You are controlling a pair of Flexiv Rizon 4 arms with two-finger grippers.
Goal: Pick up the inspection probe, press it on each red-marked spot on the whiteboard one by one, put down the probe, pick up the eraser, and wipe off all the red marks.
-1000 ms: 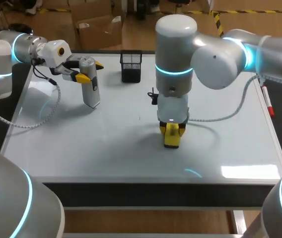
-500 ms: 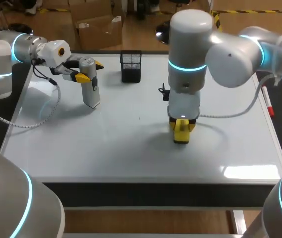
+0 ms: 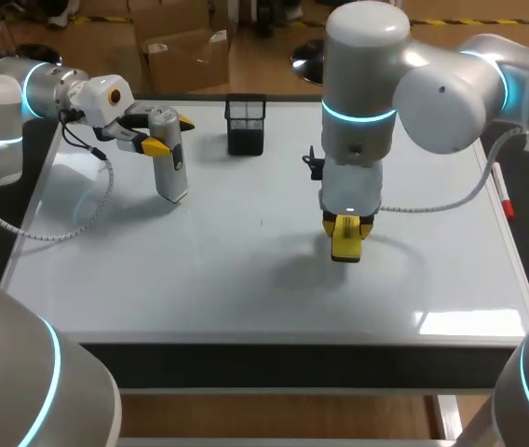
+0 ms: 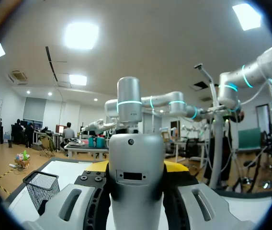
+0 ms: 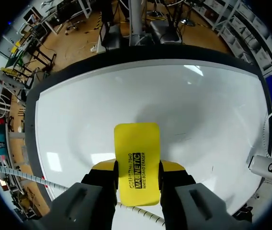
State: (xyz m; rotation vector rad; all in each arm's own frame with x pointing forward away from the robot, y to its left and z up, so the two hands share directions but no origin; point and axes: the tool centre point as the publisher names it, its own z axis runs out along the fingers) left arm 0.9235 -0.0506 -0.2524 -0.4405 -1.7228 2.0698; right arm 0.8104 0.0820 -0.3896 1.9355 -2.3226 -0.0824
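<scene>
My left gripper [image 3: 167,133] at the whiteboard's back left is shut on the grey inspection probe [image 3: 169,166], which is held upright above the board. In the left wrist view the probe [image 4: 136,172] fills the space between the yellow-tipped fingers. My right gripper [image 3: 345,228] points down over the middle right of the whiteboard [image 3: 199,279], shut on the yellow eraser [image 3: 345,239]. In the right wrist view the eraser [image 5: 137,163] sits clamped between the two fingers, facing the white surface [image 5: 198,110]. I see no red marks on the board in any view.
A black mesh pen cup [image 3: 246,124] stands at the back middle of the board, also seen beside the probe as a mesh cup [image 4: 40,189]. A red marker [image 3: 502,191] lies off the board's right edge. A thin dark speck [image 3: 263,222] shows near the centre.
My right arm has carried the eraser to the right and slightly back across the board. The left arm and probe have stayed still.
</scene>
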